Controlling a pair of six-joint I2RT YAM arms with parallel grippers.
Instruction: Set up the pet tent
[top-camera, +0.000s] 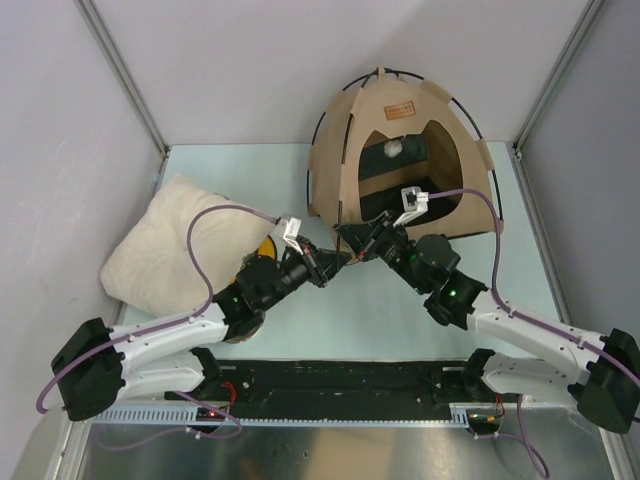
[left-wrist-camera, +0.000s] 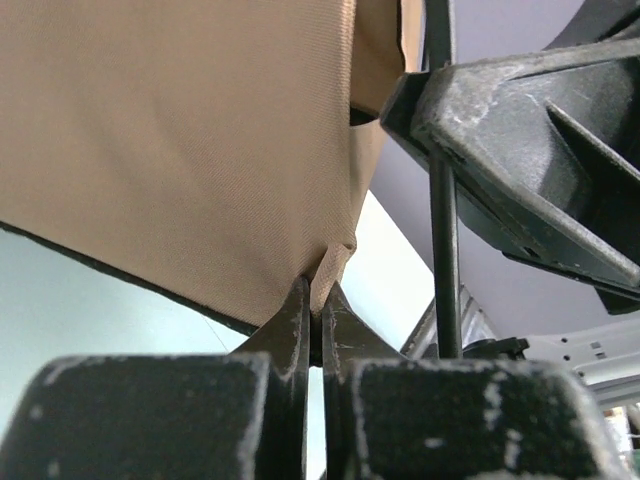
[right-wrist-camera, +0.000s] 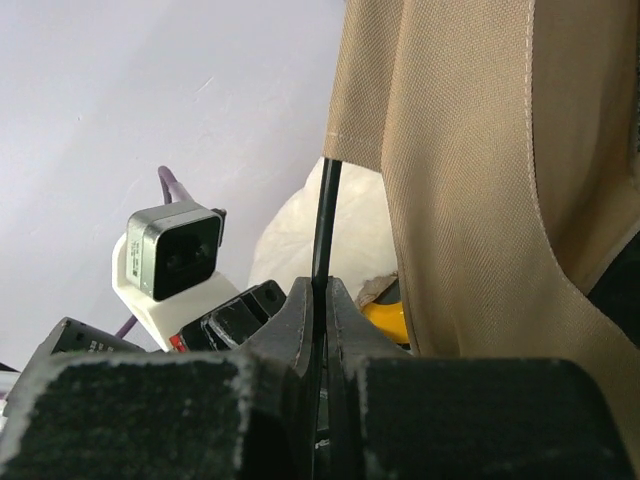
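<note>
We see the pet tent (left-wrist-camera: 180, 140) as tan cloth, matt, with a fine visible weave and a stitched hem. Its pole (right-wrist-camera: 323, 220) looks smooth, black and faintly glossy. The left gripper (left-wrist-camera: 312, 305) and right gripper (right-wrist-camera: 320, 298) look like hard black plastic, matt and scuffed pale along the edges. The pillow (top-camera: 160, 245) is cream and fluffy, and the table (top-camera: 380, 320) is pale and smooth.

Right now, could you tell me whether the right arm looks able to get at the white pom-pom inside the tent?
Probably not: the right gripper is shut on a pole of the pet tent. The doorway facing it is open, so the pom-pom looks reachable once it lets go.
</note>
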